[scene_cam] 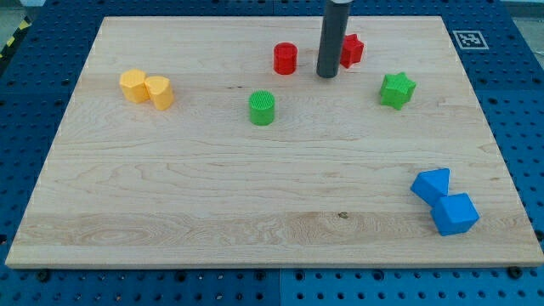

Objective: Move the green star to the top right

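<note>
One board (170,195), no containers | my tip (327,76) left of green star (397,89) | pincer: none visible

Only one part of my arm shows in camera view: the straight dark rod, coming in from the view's top edge, slightly right of centre. It's upright, or near enough, with no visible tilt. Finish is dark grey, cylindrical, same width all the way down. My tip (327,76) sits in the upper part of the view, looks down at bench surface level; can't confirm actual contact from this angle. Wrist, links and the rest of the arm are out of frame above. No pincer on this rig, just the rod. The rod's flat lower end is clearly visible, nothing covering it.
</note>
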